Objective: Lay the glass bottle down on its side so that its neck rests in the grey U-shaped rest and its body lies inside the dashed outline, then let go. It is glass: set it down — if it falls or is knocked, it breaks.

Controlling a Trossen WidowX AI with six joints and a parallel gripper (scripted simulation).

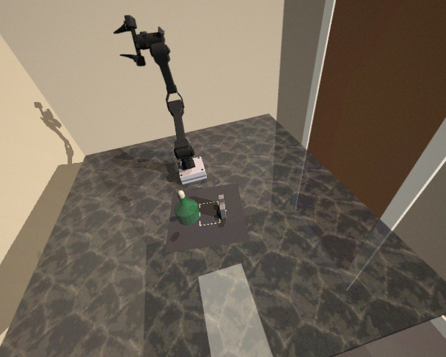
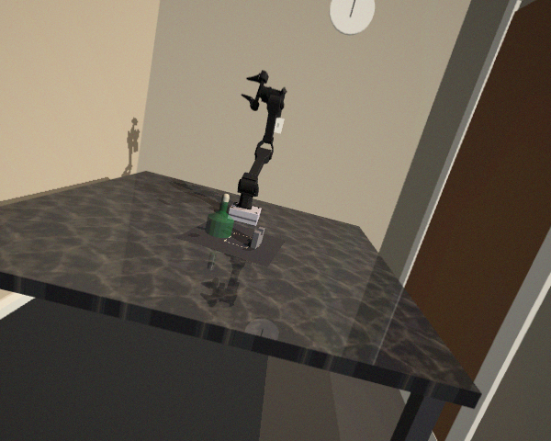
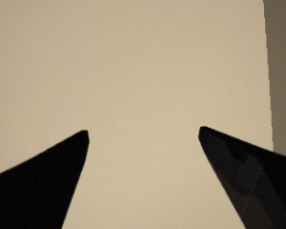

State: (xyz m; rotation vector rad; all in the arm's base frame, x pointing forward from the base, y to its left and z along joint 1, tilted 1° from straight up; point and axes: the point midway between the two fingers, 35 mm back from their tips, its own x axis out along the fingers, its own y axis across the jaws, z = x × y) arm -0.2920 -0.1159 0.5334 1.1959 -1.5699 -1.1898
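Top view | btl [image 1: 186, 211] [image 2: 219, 224] upright, long axis vert., neck up | tool [image 1: 117, 44] [image 2: 243, 87] [image 3: 145, 134] wide

Warm, dim light with soft grain and pale tabletop glare.

The green glass bottle [image 1: 186, 211] [image 2: 219, 224], broad and round in the body with sloping shoulders, a slim neck and a cream-coloured top, stood upright on the dark mat, just beside the dashed outline and outside it, its neck apart from the rest. The dashed outline [image 1: 209, 202] [image 2: 238, 244], a pale broken-line rectangle, lay flat on the mat between the bottle and the rest. The grey U-shaped rest [image 1: 222, 209] [image 2: 256, 238] stood upright at the outline's far side from the bottle, with no neck lying in it.
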